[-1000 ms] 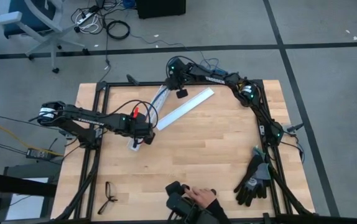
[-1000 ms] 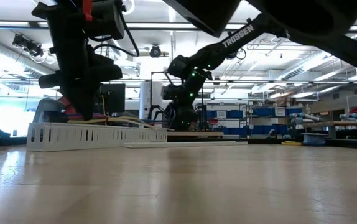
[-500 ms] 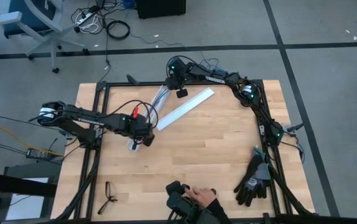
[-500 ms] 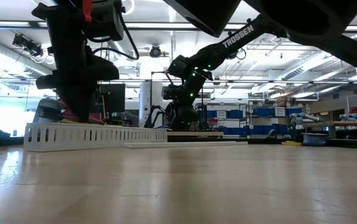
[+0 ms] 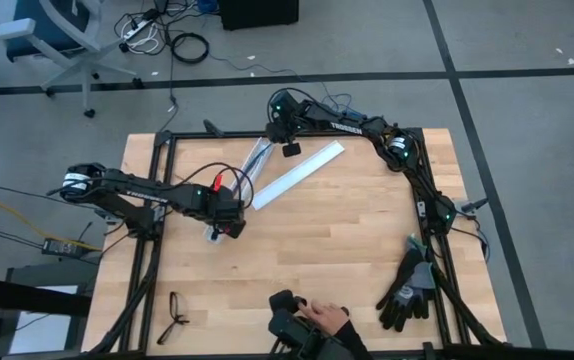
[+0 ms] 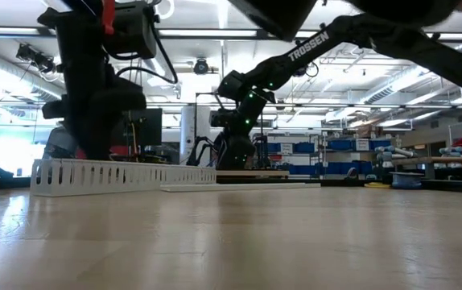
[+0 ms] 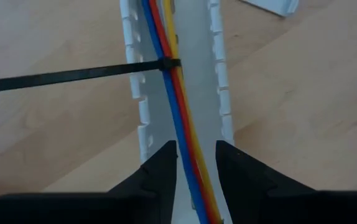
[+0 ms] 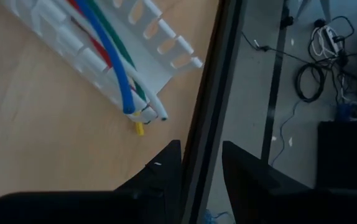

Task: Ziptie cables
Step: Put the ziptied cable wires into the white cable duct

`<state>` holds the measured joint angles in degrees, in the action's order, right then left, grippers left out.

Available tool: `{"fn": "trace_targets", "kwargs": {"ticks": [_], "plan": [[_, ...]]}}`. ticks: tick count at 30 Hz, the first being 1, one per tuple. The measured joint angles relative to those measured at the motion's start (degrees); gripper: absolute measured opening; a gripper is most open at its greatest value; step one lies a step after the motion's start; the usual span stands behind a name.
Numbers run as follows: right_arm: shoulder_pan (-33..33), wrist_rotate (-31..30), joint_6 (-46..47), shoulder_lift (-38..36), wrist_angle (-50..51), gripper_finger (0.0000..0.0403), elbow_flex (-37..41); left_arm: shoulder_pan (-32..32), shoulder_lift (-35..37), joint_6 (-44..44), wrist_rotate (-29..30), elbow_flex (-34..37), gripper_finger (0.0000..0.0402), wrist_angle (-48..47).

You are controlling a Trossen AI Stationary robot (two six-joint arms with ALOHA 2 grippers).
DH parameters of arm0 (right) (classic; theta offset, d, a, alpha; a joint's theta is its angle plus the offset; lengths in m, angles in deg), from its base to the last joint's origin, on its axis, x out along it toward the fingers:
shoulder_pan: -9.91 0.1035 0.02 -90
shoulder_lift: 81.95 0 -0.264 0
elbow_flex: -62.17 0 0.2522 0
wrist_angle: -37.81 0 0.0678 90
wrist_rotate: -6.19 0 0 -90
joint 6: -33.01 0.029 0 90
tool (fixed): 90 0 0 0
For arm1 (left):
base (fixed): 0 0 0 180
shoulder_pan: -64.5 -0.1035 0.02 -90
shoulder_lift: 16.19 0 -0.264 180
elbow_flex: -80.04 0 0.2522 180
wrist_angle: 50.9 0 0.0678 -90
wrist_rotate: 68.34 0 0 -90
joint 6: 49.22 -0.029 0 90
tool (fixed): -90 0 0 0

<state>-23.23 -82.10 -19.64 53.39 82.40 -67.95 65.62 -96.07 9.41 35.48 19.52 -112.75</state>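
Observation:
A white slotted duct lies on the wooden table, and the cables, blue, red, orange and yellow, run along inside it. The black ziptie is looped round the cables, its long tail sticking out over the duct's wall onto the table. My left gripper points down over the duct's near end, open, with the cables passing between its fingers. My right gripper hovers open near the duct's far end, over the table's black rail, with nothing between its fingers. My left gripper comes from above, one finger on each side of the cables, across their run inside the duct. I cannot tell whether the fingers touch the cables. The cables lie in the duct, not lifted.
A flat white duct cover lies beside the duct. Black gloves rest at the near right, glasses at the near left. A person's hand on a dark device is at the near edge. Black rails frame the table.
In the low view, wires that stood raised above the duct's wall beside my left gripper have sunk out of sight into the duct. My left gripper has turned slightly in place, and the duct's near end has shifted a little.

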Motion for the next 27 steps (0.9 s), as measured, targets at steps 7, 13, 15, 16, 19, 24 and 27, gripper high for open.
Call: {"fn": "trace_targets", "kwargs": {"ticks": [7, 13, 15, 16, 19, 24, 27], "plan": [[-0.51, 0.41, 3.45, -3.83, 1.69, 0.0101, 0.0, 0.0, 0.0, -2.64, 0.39, -2.37, 0.0122, -1.14], [-2.73, 0.98, 13.02, -8.59, 9.13, 0.0099, -0.03, 0.0, 0.02, -2.5, 7.34, -4.1, 0.0122, -3.25], [-4.07, 4.0, 18.22, -9.89, 14.37, 0.0098, -0.07, 0.0, 0.02, -1.99, 9.4, -4.22, 0.0122, -3.11], [-4.86, 6.39, 20.46, -10.38, 17.46, 0.0098, -0.09, 0.0, 0.02, -1.42, 10.47, -4.22, 0.0122, -3.2], [-6.92, 14.2, 24.38, -10.91, 27.18, 0.0097, -0.09, 0.11, 0.02, -1.01, 12.94, -4.22, 0.0122, -3.47], [-7.69, 15.98, 25.63, -11.03, 36.47, 0.0056, 2.51, 0.83, 0.02, -0.96, 17.12, -4.22, 0.0122, -3.41], [-6.55, 15.84, 25.62, -11.03, 37.28, 0.0011, 6.16, 1.67, 0.02, -0.94, 17.85, -4.22, 0.0122, -2.64]]}}
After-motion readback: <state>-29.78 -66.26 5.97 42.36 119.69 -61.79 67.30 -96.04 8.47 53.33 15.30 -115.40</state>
